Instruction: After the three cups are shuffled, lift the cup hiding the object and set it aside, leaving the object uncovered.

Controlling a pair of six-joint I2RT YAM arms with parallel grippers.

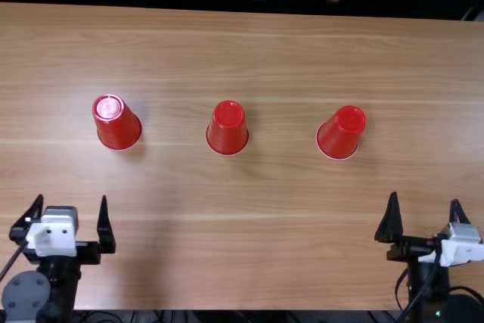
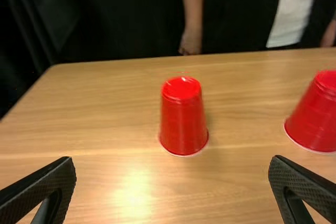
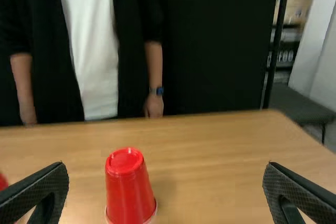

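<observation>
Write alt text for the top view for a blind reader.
Three upside-down red cups, the left cup, middle cup and right cup, stand apart in a row on a wooden table. Nearer the camera, the left gripper and right gripper are open, touching nothing.

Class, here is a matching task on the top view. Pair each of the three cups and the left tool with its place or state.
Column one:
1. left cup
2. middle cup
3. right cup
4. left tool

Column two:
a. between the other two cups
b. open, holding nothing
c. upside down, ahead of the left tool
d. upside down, ahead of the right tool

Pairs: 1-c, 2-a, 3-d, 4-b.
</observation>
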